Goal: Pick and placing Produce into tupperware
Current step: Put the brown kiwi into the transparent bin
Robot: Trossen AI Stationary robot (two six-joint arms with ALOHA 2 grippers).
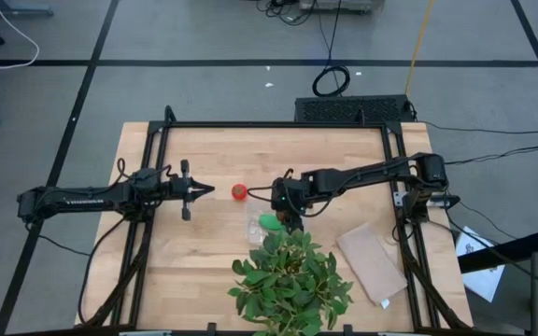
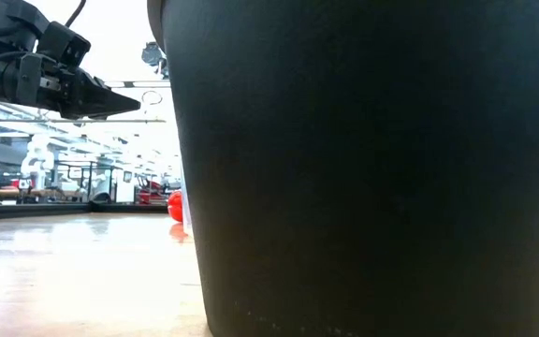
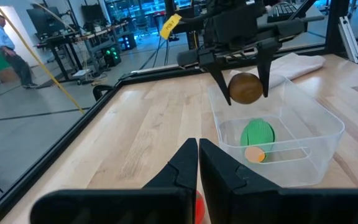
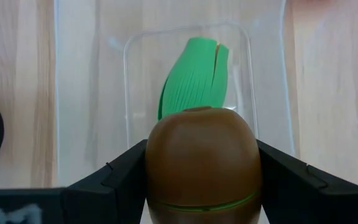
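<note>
Kiwi (image 4: 202,165) is pinched by the right tool (image 3: 242,81) over the container (image 3: 278,134); left tool (image 1: 204,190), pressed together, is beside the tomato (image 1: 239,191).

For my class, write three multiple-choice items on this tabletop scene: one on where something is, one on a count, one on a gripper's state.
1. Where is the green piece?
A. In the clear container
B. On the tan sheet
C. Beside the left arm

2. How many toy foods lie in the container?
A. None
B. One
C. Three

3. What is the right gripper doing?
A. Hanging empty
B. Gripping the tomato
C. Holding the brown kiwi above the container

Answers: 1 A, the wrist views show it inside the clear walls. 2 B, only the green piece lies there; the tomato sits on the table. 3 C, the kiwi sits between its fingers.
</note>
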